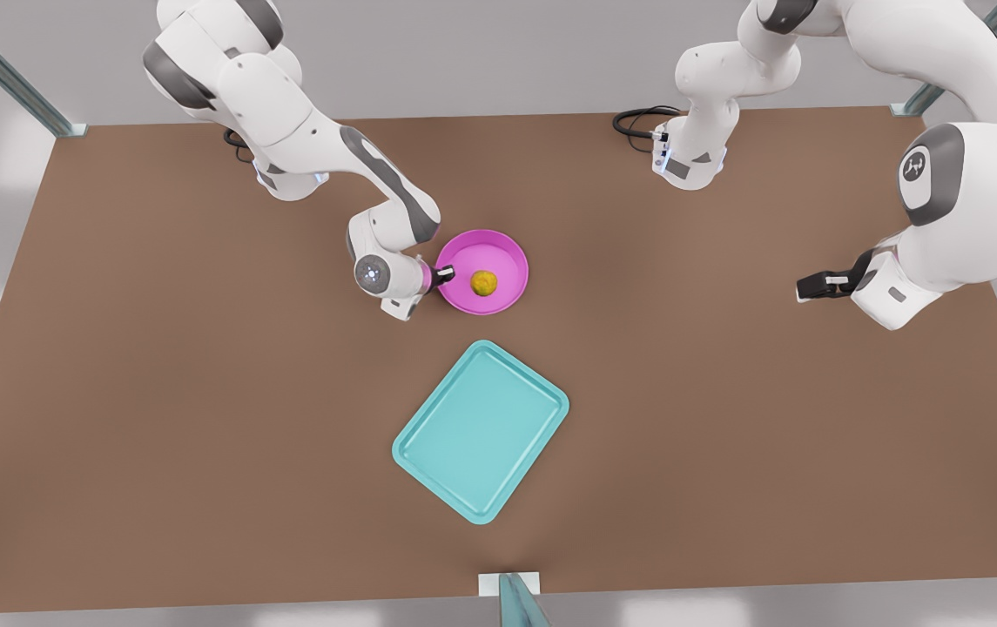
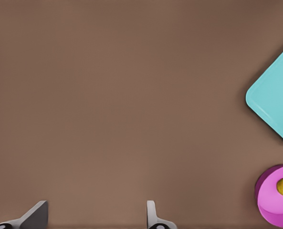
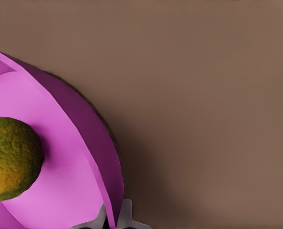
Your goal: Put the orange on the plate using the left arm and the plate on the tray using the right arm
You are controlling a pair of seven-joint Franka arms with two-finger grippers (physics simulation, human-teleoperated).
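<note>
Half the job looks done, judging by how things lie. On the brown table (image 1: 202, 418), the teal tray (image 1: 481, 431) sits bare near the front edge, with nothing on it. Just beyond it, apart from its rim, rests the pink plate (image 1: 498, 252), and the orange (image 1: 484, 282) already lies inside that plate, a little off centre. What remains is carrying the plate over to the tray.

That second step appears under way: the right gripper (image 1: 444, 276) is at the plate's edge on the front view's left, its fingers (image 3: 127, 217) pressed onto the rim from either side, as the right wrist view shows close up.

The left gripper (image 1: 816, 286) waits well away on the front view's right, above bare table, its fingers (image 2: 36, 214) spread and holding nothing.
</note>
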